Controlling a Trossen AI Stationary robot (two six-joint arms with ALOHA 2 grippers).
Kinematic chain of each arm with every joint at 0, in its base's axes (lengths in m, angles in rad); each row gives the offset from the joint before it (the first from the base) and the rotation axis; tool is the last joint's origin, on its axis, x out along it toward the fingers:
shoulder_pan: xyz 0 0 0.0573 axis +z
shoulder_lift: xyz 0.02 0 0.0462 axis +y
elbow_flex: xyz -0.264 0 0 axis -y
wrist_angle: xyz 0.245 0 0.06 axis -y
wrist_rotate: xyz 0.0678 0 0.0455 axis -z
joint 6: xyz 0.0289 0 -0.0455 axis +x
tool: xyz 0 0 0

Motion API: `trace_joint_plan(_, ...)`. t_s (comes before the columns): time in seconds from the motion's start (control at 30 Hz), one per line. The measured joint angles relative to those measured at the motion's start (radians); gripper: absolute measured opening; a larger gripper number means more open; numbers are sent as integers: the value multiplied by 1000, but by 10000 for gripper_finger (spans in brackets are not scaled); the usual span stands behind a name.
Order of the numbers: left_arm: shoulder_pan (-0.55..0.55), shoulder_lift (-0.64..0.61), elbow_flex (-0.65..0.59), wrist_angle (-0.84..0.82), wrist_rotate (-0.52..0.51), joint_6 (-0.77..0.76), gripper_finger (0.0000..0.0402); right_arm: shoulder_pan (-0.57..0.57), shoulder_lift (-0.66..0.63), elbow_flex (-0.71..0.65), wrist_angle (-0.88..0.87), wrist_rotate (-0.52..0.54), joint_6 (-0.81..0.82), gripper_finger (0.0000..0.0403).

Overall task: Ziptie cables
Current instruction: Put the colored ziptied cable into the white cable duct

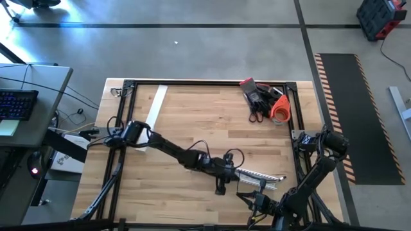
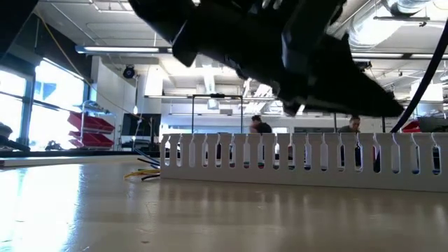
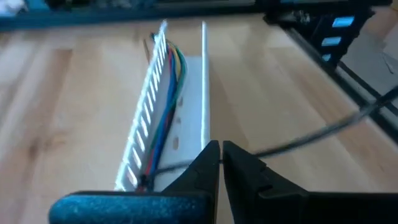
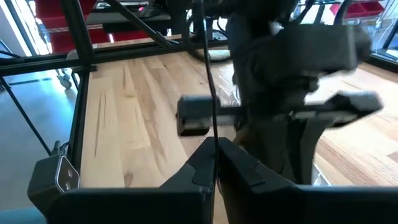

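Wooden table (image 1: 180, 122) carries a white slotted channel (image 3: 152, 118) with thin coloured cables (image 3: 171, 93) lying inside. Left gripper (image 3: 221, 163) and right gripper (image 4: 216, 163) are both clenched, the right one grasping a thin black zip tie.

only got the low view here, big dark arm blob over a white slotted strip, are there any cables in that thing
Observer: Yes. The left wrist view shows the cables, green, red and blue among them, lying along the inside of the slotted channel.
Operator: which arm is the blob
Observer: The left arm. From above, the left gripper sits at the channel's near end, mid table.
Operator: is it open
Observer: No, its fingers are shut, tips together, right at the channel's end. I cannot tell whether they pinch a wire.
Operator: and the right one
Observer: The right gripper waits at the table's front edge, shut, just in front of the left gripper.
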Motion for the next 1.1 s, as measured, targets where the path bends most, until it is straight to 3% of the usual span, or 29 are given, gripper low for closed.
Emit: trace_joint_plan(1.1, 26, 38, 2, 13, 58, -39, 0, 0, 0, 0, 2, -5, 0, 0)
